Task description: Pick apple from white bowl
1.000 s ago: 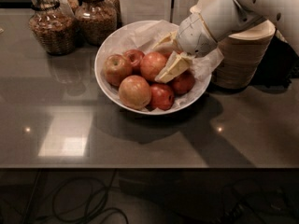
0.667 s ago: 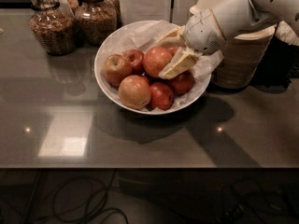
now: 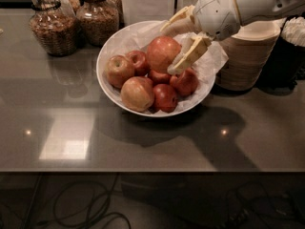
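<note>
Our gripper (image 3: 168, 50) is clamped around the apple (image 3: 161, 51), upper centre of the frame, atop the pile in the white bowl (image 3: 101, 75). We should lift straight up, slowly, gripping firmly so the neighbouring apples (image 3: 137, 93) and paper lining (image 3: 211, 61) are not dragged along.

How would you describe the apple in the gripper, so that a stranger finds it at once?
Look at the white bowl on the grey counter. Toward its back the gripper clasps the apple, the largest one, red-orange, sitting higher than the smaller dark-red apples.
</note>
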{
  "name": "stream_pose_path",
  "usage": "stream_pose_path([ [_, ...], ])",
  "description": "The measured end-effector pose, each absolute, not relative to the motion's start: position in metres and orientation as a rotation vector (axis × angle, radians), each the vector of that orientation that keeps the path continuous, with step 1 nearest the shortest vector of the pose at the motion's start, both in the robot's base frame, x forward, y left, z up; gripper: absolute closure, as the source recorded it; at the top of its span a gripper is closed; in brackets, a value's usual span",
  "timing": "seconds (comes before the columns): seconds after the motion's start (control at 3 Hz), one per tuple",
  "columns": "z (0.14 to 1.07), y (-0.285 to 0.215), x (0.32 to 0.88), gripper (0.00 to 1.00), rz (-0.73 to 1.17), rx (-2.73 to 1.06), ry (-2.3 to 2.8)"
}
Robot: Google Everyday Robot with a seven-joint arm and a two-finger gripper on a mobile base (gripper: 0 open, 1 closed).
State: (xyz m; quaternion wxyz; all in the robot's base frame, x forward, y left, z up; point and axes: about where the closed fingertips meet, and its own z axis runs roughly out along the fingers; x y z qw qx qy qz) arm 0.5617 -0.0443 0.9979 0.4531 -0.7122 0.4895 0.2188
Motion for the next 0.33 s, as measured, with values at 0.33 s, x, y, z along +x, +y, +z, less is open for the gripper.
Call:
stream_pose_path([
  [0.33,0.9979,-0.0443,0.5617,1.0,0.54,-1.758,1.209],
])
